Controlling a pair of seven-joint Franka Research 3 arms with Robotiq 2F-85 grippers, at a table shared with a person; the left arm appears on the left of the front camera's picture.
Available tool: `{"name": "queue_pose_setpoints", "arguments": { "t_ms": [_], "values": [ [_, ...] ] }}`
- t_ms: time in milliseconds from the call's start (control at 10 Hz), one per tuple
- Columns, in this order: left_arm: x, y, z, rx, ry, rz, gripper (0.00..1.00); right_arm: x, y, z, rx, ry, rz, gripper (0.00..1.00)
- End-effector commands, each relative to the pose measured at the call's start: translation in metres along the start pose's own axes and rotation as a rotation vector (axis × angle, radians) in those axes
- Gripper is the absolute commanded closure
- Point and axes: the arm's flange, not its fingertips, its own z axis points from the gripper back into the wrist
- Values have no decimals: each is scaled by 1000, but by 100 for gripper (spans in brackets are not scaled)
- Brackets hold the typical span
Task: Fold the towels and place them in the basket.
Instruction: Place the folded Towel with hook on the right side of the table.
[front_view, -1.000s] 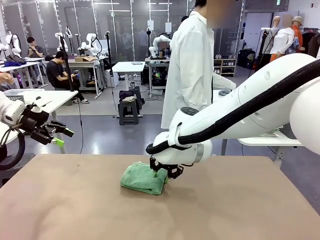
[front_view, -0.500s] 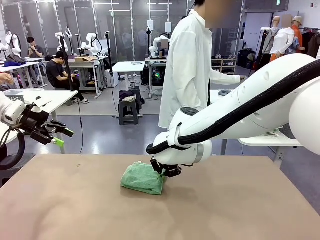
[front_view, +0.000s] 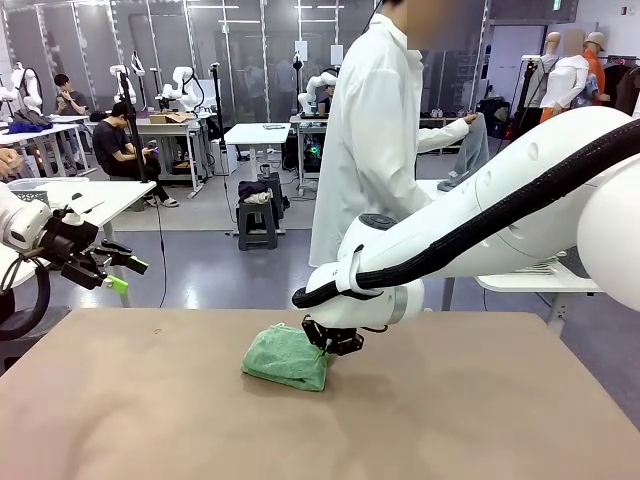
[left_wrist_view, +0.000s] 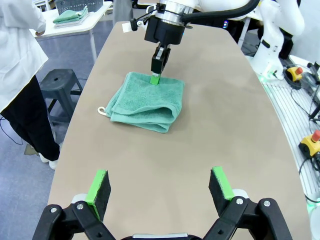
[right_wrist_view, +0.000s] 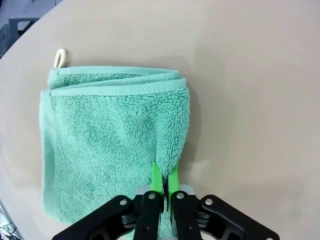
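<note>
Within the last second the right claw (front_view: 328, 345) has been closed: its fingers, which stood apart over the towel (front_view: 285, 358), are now pinched together on the towel's edge, with a small ridge of terry drawn up between the green pads (right_wrist_view: 156, 176). The towel has hardly been shifted and lies on the table (front_view: 450, 420), left of the middle, already doubled into a thick square whose stacked layers show along one side. A white hanging loop (right_wrist_view: 60, 57) sticks out at one corner.

The grasp can be taken as made, so a drag of the folded towel to the right across the table is judged to be next.

The left claw (left_wrist_view: 160, 182) is held wide open and empty, off the table's left edge and well apart from the towel.

Meanwhile the person (front_view: 370, 150) has turned aside, and a blue-grey cloth (front_view: 470, 148) is now held up in the outstretched hand; it is too small to be told for certain as the second towel.

How many layers are caught cannot be made out, since the pinch is covered by the fingers. In the left wrist view a mesh basket (left_wrist_view: 75, 6) on a side table is cut off by the top edge, with folded green cloths (left_wrist_view: 70, 16) before it; whether it is the task's basket cannot be told.
</note>
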Motion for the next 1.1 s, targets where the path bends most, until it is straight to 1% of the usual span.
{"name": "queue_pose_setpoints", "arguments": {
  "t_ms": [0, 100, 200, 300, 400, 500, 700, 800, 900, 1000],
  "values": [
    [1, 0, -1, -1, 0, 1, 0, -1, 0, -1, 14, -6, -4, 100],
    [1, 0, -1, -1, 0, 1, 0, -1, 0, -1, 14, -6, -4, 100],
    [1, 0, -1, -1, 0, 1, 0, 0, 0, 0, 0, 0, 0, 95],
    [1, 0, -1, -1, 0, 1, 0, 4, -19, 7, 10, -13, 144, 95],
    [1, 0, -1, -1, 0, 1, 0, 11, -38, 16, 25, -18, 197, 95],
    [1, 0, -1, -1, 0, 1, 0, 21, -60, 24, -5, -9, 227, 95],
    [1, 0, -1, -1, 0, 1, 0, 49, -114, 42, -63, 2, 251, 95],
    [1, 0, -1, -1, 0, 1, 0, 66, -151, 52, -87, 2, 255, 95],
    [1, 0, -1, -1, 0, 1, 0, 90, -186, 61, -30, -21, 344, 95],
    [1, 0, -1, -1, 0, 1, 0, 119, -221, 71, -66, -42, 359, 95]
  ]
}}
